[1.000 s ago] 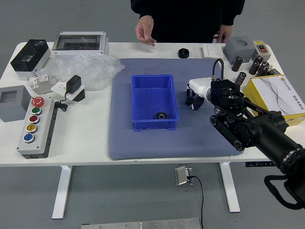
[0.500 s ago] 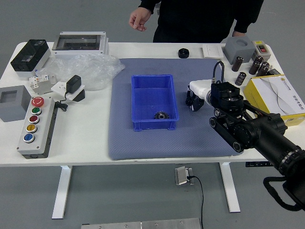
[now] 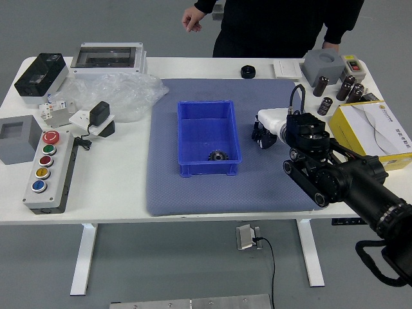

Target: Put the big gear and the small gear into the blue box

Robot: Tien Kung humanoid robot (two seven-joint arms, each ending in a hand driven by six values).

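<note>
One gear (image 3: 218,155) lay in the blue box (image 3: 196,169), so my right hand (image 3: 262,136), its grip impossible for me to tell, was probably beside it over the mat (image 3: 212,196) for the other, a person's hand (image 3: 192,19) hanging beyond the table (image 3: 116,193)

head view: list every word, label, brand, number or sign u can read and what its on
No text can be read for certain.
Yellow-edged box: small dark characters on its white top, too small and blurred to quote.
Small device with a red switch: any marking is too small to read.
Button box: coloured buttons, no lettering that I can make out.
</note>
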